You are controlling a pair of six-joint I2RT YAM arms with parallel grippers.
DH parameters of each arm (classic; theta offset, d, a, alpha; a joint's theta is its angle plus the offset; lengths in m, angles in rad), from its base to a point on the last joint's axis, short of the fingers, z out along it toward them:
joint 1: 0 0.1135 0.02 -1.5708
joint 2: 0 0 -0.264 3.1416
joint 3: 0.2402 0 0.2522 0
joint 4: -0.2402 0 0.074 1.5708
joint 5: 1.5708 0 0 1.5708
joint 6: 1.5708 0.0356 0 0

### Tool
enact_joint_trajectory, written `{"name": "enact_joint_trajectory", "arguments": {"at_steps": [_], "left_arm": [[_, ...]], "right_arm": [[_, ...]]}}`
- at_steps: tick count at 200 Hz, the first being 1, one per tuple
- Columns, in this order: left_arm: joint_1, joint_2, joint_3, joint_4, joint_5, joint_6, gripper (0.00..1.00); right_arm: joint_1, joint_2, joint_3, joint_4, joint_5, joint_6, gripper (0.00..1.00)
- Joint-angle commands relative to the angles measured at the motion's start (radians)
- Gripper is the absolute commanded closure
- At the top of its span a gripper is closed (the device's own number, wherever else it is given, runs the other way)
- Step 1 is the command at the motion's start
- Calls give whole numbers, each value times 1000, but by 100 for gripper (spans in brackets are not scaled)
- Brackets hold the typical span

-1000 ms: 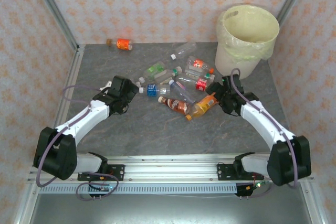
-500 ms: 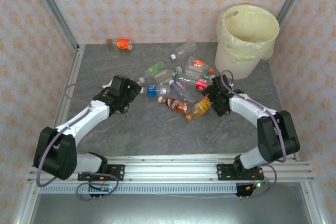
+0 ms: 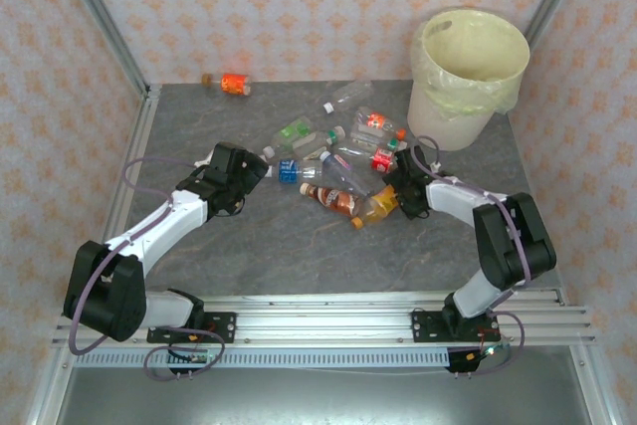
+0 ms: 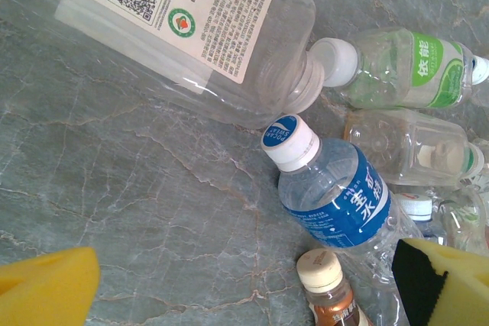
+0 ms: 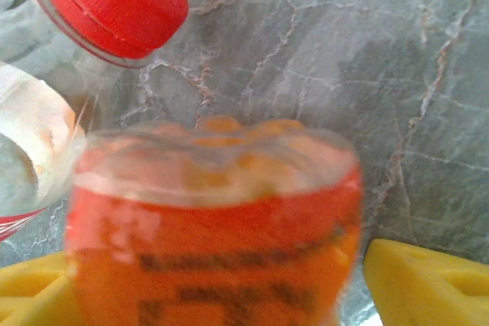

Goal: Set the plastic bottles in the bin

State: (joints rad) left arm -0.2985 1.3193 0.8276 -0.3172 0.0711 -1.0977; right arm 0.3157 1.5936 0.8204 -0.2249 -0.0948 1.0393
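Observation:
Several plastic bottles lie in a heap at mid-table. My right gripper (image 3: 396, 193) (image 5: 221, 295) is open, and the base end of the orange bottle (image 3: 376, 206) (image 5: 214, 219) sits between its yellow pads (image 5: 428, 288). A red-capped bottle (image 5: 114, 5) lies just beyond. My left gripper (image 3: 261, 170) (image 4: 244, 295) is open and low over the table, just short of the blue-labelled bottle (image 3: 289, 172) (image 4: 336, 192) and the brown bottle (image 3: 333, 198) (image 4: 328, 288). The bin (image 3: 453, 111) stands at the back right, lined with a yellowish bag.
A green-labelled bottle (image 3: 295, 131) (image 4: 405, 66) lies behind the blue one, and a large clear bottle with a white label (image 4: 191, 28) to its left. One orange bottle (image 3: 235, 84) rests alone by the back wall. Bare grey table spreads in front of the heap.
My right gripper has come down onto the orange bottle's end, its arm folding inward. The left gripper edged slightly right toward the blue-labelled bottle.

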Motion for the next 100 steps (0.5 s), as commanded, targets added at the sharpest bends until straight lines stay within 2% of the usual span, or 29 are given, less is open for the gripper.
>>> {"name": "enact_joint_trajectory", "arguments": {"at_steps": [1,47,82,100], "left_arm": [[4,-16,-13,-4,-11,21,0],[4,-18,-17,-5,-17,22,0],[4,-14,-26,53,15,38,0],[4,-11,-22,52,15,38,0]], "right_arm": [[6,-1,-40,40,30,18,23],[5,-80,-75,41,96,9,36],[6,-143,-103,79,88,24,42],[5,-198,-132,152,68,-6,43]]}}
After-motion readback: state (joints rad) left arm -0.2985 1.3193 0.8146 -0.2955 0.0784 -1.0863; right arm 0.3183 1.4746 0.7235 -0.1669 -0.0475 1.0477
